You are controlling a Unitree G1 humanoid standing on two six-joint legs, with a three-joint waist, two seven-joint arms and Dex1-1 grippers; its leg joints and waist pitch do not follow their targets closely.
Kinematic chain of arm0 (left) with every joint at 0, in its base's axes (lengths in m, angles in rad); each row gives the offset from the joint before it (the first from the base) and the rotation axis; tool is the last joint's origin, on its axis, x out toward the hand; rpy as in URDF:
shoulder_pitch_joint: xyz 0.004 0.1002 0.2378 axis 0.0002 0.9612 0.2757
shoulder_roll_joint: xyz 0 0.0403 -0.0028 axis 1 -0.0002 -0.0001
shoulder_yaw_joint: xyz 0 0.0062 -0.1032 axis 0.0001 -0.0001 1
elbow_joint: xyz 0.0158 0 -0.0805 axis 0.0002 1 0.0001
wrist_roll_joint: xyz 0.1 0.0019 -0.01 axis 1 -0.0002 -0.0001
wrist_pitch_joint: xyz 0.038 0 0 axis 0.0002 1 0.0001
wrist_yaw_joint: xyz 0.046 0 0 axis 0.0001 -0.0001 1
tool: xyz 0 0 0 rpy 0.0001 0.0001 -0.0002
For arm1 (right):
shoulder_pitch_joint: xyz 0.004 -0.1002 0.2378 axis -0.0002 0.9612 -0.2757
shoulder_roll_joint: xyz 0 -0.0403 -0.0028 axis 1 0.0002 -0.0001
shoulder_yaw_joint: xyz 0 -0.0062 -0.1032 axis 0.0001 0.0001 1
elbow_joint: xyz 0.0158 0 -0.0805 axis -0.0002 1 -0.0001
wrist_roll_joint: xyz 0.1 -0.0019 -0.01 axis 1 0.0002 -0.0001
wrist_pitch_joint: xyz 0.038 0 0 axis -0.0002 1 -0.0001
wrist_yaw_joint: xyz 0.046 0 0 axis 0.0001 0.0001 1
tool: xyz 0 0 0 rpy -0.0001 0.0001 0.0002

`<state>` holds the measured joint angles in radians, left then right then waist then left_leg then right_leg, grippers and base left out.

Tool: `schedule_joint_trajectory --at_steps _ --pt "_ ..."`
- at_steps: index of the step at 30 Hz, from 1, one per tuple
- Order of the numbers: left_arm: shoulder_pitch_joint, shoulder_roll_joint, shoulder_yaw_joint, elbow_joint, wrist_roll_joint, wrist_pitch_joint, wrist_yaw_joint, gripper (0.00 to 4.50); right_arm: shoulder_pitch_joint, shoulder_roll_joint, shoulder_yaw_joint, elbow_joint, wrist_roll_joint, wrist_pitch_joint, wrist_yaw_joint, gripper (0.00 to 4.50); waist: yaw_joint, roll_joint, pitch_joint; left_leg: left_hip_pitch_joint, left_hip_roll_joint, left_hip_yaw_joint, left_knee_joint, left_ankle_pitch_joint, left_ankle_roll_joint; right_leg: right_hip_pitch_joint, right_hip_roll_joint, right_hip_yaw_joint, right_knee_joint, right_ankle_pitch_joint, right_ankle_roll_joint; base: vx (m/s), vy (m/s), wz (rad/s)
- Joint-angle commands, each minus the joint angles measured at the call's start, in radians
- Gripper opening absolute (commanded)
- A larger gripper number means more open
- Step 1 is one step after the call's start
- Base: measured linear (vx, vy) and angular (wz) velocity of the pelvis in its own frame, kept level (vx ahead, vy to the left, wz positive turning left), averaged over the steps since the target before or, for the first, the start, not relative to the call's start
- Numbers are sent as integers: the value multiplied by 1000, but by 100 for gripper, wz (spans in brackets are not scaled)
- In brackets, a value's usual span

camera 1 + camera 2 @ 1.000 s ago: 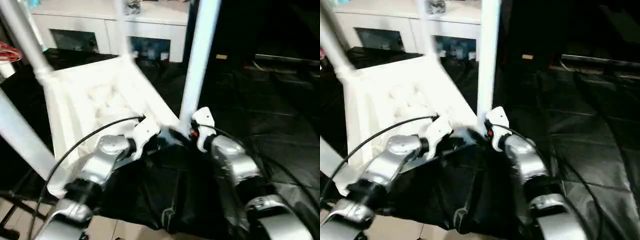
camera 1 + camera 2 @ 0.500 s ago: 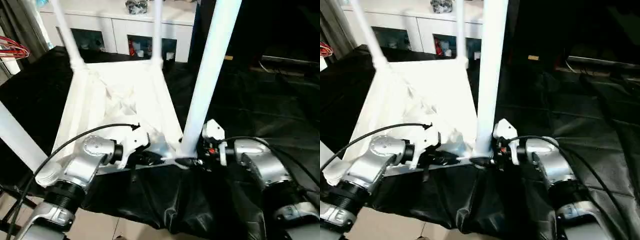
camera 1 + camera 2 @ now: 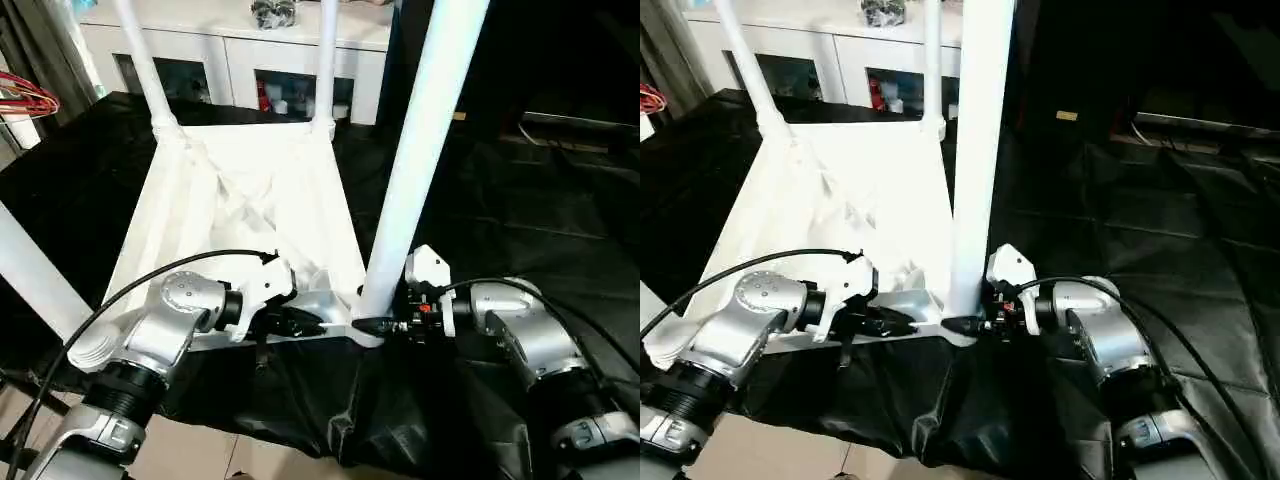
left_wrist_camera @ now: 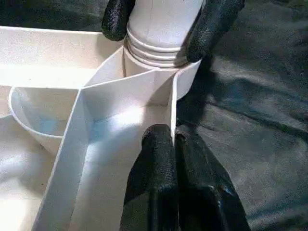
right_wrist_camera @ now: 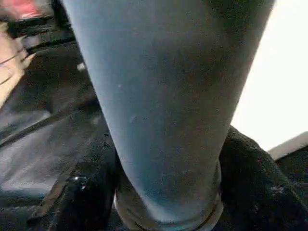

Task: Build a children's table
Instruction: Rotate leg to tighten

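Note:
The white tabletop (image 3: 250, 200) lies upside down on a black cloth, ribbed side up, with all its legs standing in the corner sockets. Two far legs (image 3: 145, 70) (image 3: 326, 60) rise at the back and another leg (image 3: 30, 270) at the near left. My left gripper (image 3: 310, 325) is shut on the thin rim wall (image 4: 171, 110) at the near edge, close to the near right socket. My right gripper (image 3: 378, 325) is shut around the base of the near right leg (image 3: 420, 150); its fingers (image 4: 211, 24) flank the ringed leg foot (image 4: 159, 29).
A white cabinet (image 3: 240, 60) with glass doors stands behind the tabletop. Black cloth (image 3: 520, 200) covers the surface to the right. A red wire object (image 3: 25, 100) hangs at the left edge. Tiled floor (image 3: 230, 450) lies below the cloth's front edge.
The tabletop has turned, and both arms have moved. The tabletop now looks level instead of tilted. Both grippers keep their holds on rim and leg base.

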<state>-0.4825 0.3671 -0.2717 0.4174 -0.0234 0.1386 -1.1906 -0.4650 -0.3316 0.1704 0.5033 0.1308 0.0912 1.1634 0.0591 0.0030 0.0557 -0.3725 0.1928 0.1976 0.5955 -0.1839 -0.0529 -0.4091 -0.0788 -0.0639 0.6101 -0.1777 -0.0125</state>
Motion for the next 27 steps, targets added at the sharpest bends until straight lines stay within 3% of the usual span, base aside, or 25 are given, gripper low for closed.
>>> schedule_joint_trajectory --at_steps 1,9,12,14,19,20,27 --pt "-31 -50 34 -26 -13 -26 92 0 4 56 5 19 5 -12 -82 259 -3 -7 -66 15 41 -19 -69 -213 36 48 -66 47 -77 -261 -223 0 0 0" --pt "-47 -142 31 -3 26 -4 254 0 -18 192 -36 121 -57 -28 -397 258 -26 -9 -65 13 37 -22 -70 -219 24 48 -65 45 -83 -304 -198 0 0 0" --pt "-78 -218 17 32 71 23 389 0 -68 291 -44 209 -113 -31 -624 258 -33 -8 -64 15 36 -22 -72 -227 11 43 -64 46 -84 -318 -197 0 0 0" --pt "-89 -246 12 49 89 26 438 0 -89 323 -48 236 -118 -35 -665 258 -31 -7 -65 18 36 -22 -70 -237 10 43 -65 46 -87 -329 -193 0 0 0" --pt "-108 -289 10 72 110 26 491 0 -137 380 -62 276 -105 -60 -707 258 -26 -5 -68 13 35 -19 -69 -205 32 47 -63 48 -80 -239 -208 0 0 0" --pt "-109 -289 12 72 109 26 493 0 -142 384 -67 278 -96 -62 -703 313 -25 -5 -69 14 35 -19 -69 -204 34 47 -63 47 -79 -233 -209 0 0 0" --pt "-96 -236 26 44 80 2 399 0 -131 319 -58 240 -83 -66 -572 372 -23 -7 -68 13 36 -19 -69 -209 46 50 -65 47 -79 -241 -212 0 0 0"
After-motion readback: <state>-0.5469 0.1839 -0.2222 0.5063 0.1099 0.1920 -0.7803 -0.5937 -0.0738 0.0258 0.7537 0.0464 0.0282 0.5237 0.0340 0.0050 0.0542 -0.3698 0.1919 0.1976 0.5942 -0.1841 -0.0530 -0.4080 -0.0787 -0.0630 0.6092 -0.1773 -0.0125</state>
